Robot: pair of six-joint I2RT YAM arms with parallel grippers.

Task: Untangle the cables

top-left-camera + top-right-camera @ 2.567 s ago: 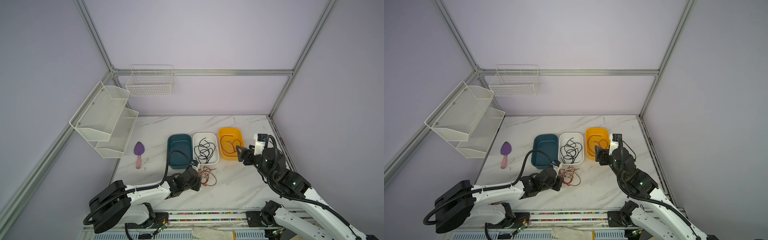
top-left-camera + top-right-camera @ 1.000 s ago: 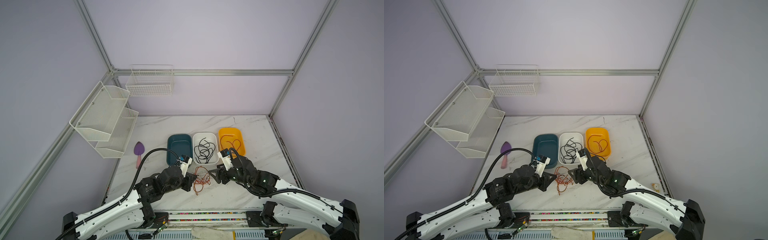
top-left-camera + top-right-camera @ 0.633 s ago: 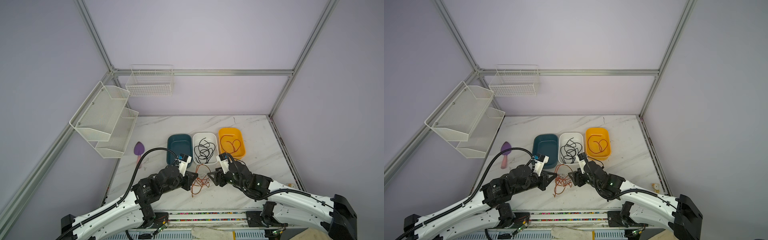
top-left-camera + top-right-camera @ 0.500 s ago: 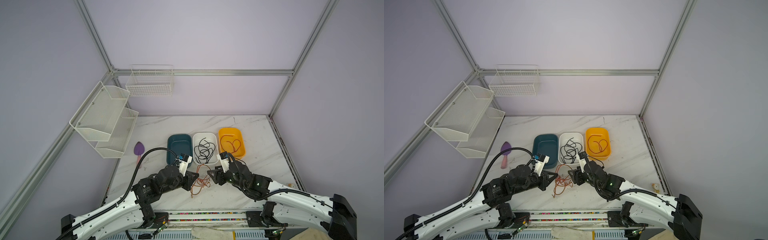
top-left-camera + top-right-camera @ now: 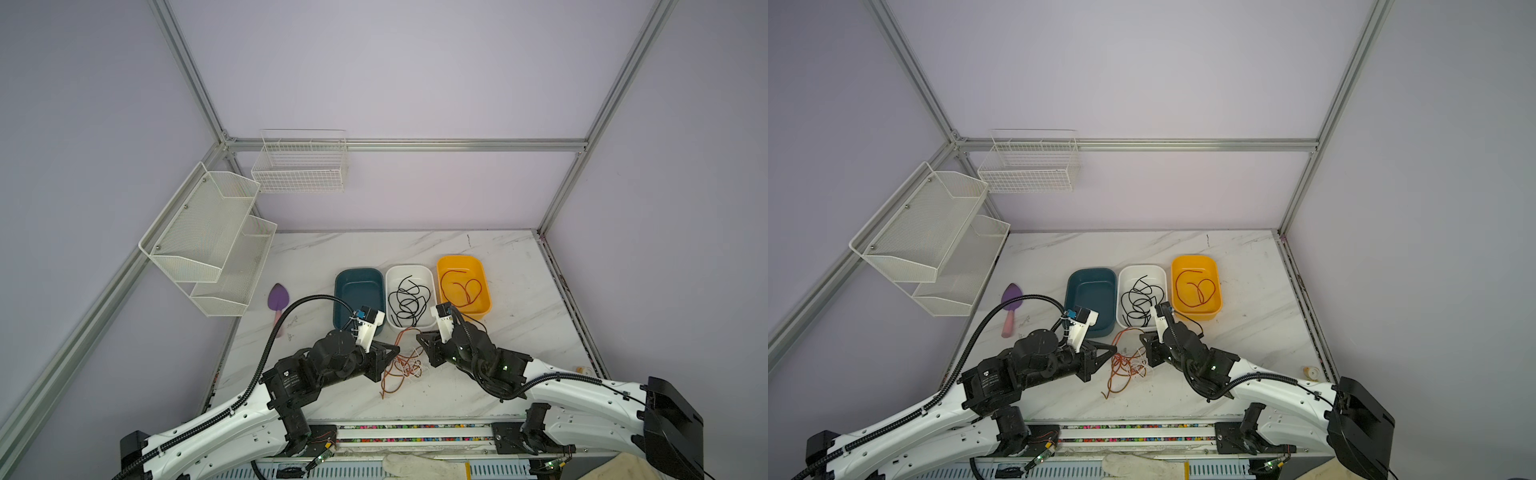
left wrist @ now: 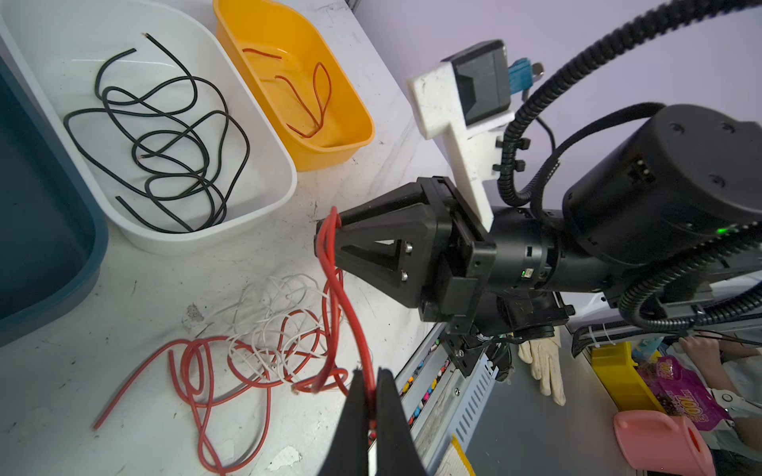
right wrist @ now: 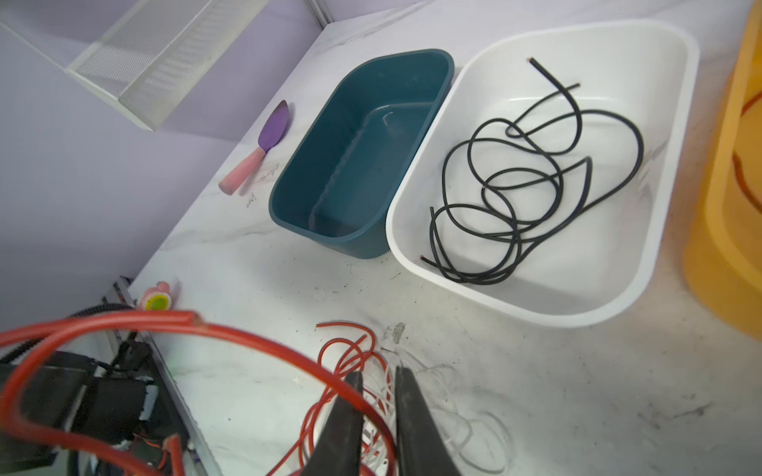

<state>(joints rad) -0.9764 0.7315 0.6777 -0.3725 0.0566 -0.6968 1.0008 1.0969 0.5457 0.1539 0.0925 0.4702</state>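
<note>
A tangle of thin red and white cables (image 5: 405, 365), probably light and limp, lies on the white marble counter (image 5: 519, 332) between two black tools, the left tool (image 6: 371, 377) clamped on a springy red strand (image 6: 350, 313), the right tool (image 6: 325, 230) closed on its raised loop; free ends look easiest to grip.
</note>
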